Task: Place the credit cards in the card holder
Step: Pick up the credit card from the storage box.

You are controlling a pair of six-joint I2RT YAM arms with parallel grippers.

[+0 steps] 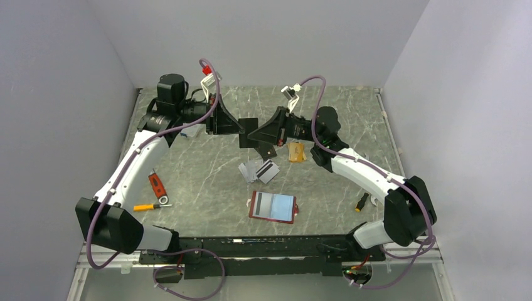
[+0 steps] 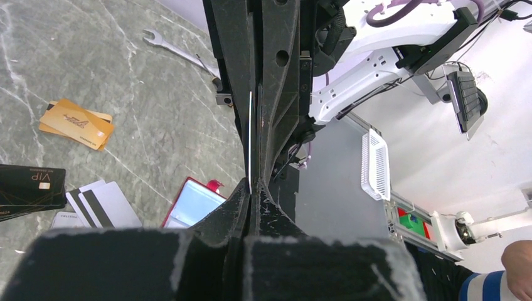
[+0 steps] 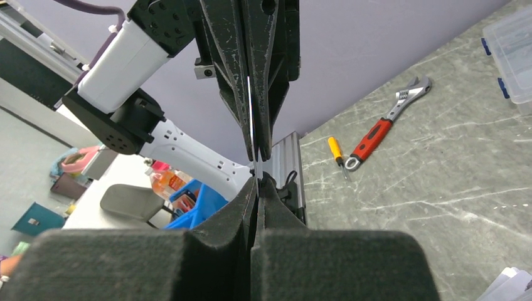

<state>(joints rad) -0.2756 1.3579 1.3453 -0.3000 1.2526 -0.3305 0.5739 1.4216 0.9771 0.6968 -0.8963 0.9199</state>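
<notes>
My left gripper [image 1: 241, 128] and right gripper [image 1: 253, 134] meet tip to tip above the middle of the table. Both are shut on one black credit card [image 1: 248, 125], held flat between them. It shows edge-on in the left wrist view [image 2: 250, 138] and in the right wrist view [image 3: 251, 113]. Grey-white credit cards with dark stripes [image 1: 259, 170] lie fanned on the table below, as do black cards [image 2: 28, 188] and gold cards [image 1: 297, 152]. The dark-red card holder [image 1: 272, 207] lies open nearer the arm bases, pale blue sleeves up, and also shows in the left wrist view [image 2: 191, 204].
A red-handled wrench [image 1: 158, 187] and a yellow screwdriver [image 1: 148, 206] lie at the left front. Another small screwdriver [image 1: 362, 202] lies at the right front. A silver spanner [image 2: 179, 53] lies near the right arm. A clear plastic box [image 3: 511, 47] stands at the back left.
</notes>
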